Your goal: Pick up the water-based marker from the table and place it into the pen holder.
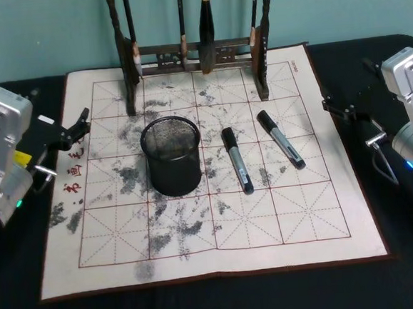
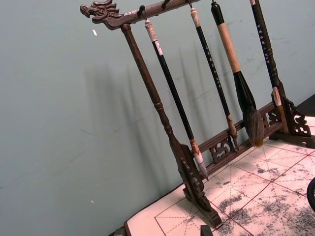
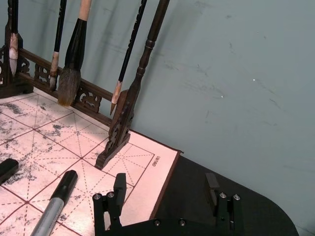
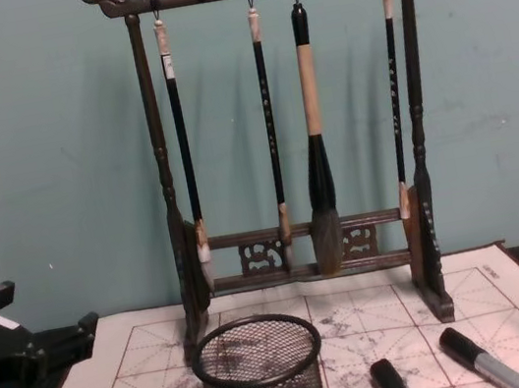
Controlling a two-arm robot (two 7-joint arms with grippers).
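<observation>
Two black-capped, grey-barrelled water-based markers lie on the ink-stained practice mat. One marker is just right of the pen holder, a black wire-mesh cup standing upright on the mat. The other marker lies further right, and its cap shows near my right gripper. That gripper is open and holds nothing, hovering off the mat's right edge. My left gripper is open beside the mat's left edge, well away from the cup. From the chest, the pen holder stands to the left of both markers' caps.
A tall dark wooden rack hung with calligraphy brushes stands along the mat's back edge, against a teal wall. The rack's feet sit close behind the markers. A black tabletop surrounds the mat.
</observation>
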